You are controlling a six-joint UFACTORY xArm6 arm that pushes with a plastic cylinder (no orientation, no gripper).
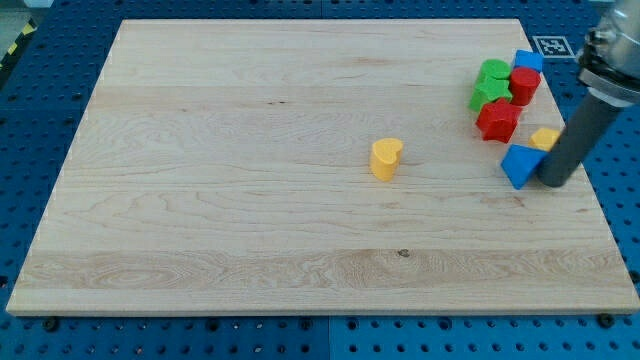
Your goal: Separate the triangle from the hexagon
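A blue triangle block [519, 165] lies near the board's right edge. A small yellow block [545, 137], its shape partly hidden by the rod, sits just above and to the right of it, touching or nearly touching it. My dark rod comes down from the view's upper right. My tip [553, 183] rests against the blue triangle's right side, just below the yellow block.
A cluster lies above the triangle: a red block [498, 120], a second red block [524, 84], two green blocks [492, 72] [487, 95] and a blue block [528, 60]. A yellow heart-like block [385, 158] stands alone mid-board. The wooden board's right edge [600, 200] is close to my tip.
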